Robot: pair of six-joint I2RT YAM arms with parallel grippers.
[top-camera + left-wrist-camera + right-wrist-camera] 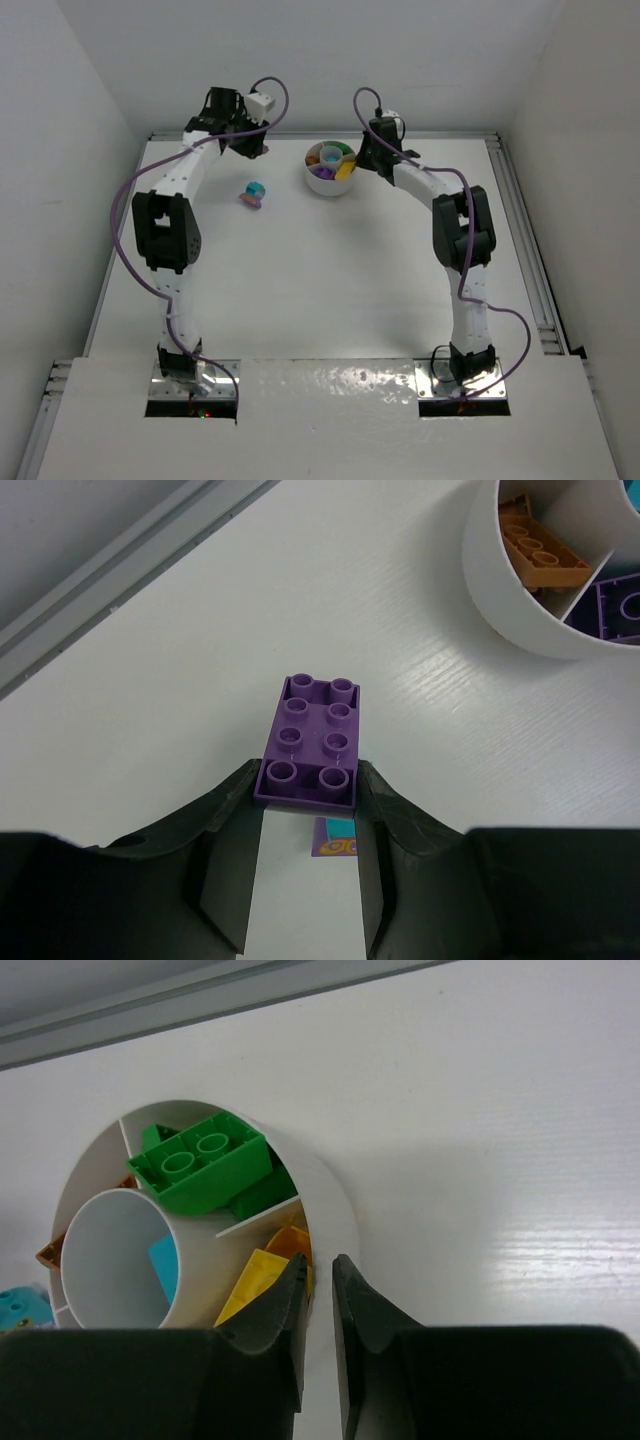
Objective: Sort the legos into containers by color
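Left jaws clamp purple lego (312, 742); right jaws perhaps pinch the dish (325, 1200).

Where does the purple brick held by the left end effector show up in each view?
Top external: too small to make out, at the left end effector, upper left.
Left wrist: purple brick at centre, in that end effector's grip.
Right wrist: not in it.
Shared landmark: the white dish, in all three.

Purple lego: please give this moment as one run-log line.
left hand: shut on purple lego | right hand: pinching dish rim | purple lego: not yet in dish
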